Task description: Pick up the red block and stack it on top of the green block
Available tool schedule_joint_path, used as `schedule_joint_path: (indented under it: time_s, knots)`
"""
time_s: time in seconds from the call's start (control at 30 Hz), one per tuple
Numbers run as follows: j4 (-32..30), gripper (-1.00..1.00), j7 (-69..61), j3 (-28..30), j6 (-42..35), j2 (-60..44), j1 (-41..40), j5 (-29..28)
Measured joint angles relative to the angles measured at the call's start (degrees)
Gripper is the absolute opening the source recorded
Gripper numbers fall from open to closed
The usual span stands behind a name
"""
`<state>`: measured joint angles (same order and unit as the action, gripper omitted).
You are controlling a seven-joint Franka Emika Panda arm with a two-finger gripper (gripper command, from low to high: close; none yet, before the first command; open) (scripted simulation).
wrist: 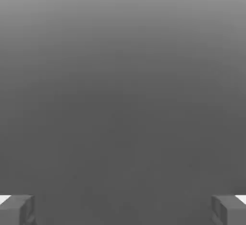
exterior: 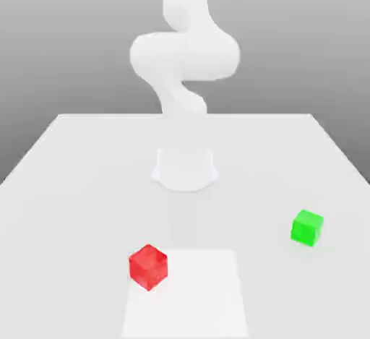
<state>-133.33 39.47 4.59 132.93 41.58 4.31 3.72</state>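
Observation:
In the exterior view the red block (exterior: 148, 267) rests on the white table (exterior: 72, 186) near its front edge, a little toward the exterior view's left. The green block (exterior: 307, 227) sits on the table toward the exterior view's right, slightly farther back and well apart from the red one. Nothing touches either cube. In the hand view my gripper (wrist: 123, 209) is open: its two grey fingertips (wrist: 17, 209) stand far apart with nothing between them, against a plain grey background.
The arm's white base (exterior: 185, 168) stands at the table's middle, behind both blocks, and its links (exterior: 184, 56) rise and curl above it. A lighter square patch (exterior: 195, 294) marks the table under the red block.

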Motion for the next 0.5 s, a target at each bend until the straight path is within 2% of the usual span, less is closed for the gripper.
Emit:
schedule_joint_path:
  time_s: [0.3,0.5]
  knots:
    - [-5.5,0.00,-23.7,13.6,3.6,-16.4,13.1,14.3]
    - [-8.9,0.00,-38.7,18.1,5.6,-27.4,17.8,23.0]
